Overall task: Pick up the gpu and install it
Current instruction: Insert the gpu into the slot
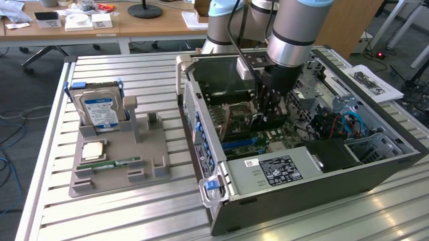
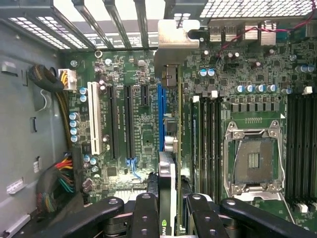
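Gripper [image 2: 170, 203]: clamped on the gpu [image 2: 171, 168], black fingers [image 2: 144, 213] either side of the card.
Gpu position: edge-on inside the case [image 1: 302, 175], close over the blue slot [image 2: 160, 114]; seated or not, cannot tell.
Step advice: keep card upright, edge parallel to slot, bracket [image 2: 179, 37] at the rear grille; press evenly, no twist.
Materials: thin green board, stamped silver bracket, rigid plastic slot, dense matte motherboard [image 2: 138, 134].

The arm [image 1: 292, 30] has silver-grey cylindrical links with pale blue joint caps. A black cable [image 1: 231, 27] runs along it. The end effector [image 2: 172, 203] is black; its linkage fingers [image 2: 146, 213] carry round pivot screws.
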Robot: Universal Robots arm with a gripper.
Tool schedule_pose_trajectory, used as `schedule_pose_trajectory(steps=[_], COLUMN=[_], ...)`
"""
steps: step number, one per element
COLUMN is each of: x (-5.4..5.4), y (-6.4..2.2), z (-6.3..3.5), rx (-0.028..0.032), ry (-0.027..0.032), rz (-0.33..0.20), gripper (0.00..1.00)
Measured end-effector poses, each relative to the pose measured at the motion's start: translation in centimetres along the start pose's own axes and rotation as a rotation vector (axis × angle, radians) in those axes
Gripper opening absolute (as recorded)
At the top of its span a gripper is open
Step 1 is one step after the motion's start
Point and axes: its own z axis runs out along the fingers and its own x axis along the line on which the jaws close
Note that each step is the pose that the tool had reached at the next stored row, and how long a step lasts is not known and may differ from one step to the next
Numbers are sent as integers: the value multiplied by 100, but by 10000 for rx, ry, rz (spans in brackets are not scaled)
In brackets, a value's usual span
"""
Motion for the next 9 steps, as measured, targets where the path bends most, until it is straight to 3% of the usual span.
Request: schedule_pose_trajectory(steps=[9], x=[38], y=[34], z=[10], rx=[1], ry=[-2], rz=[3], gripper=[27])
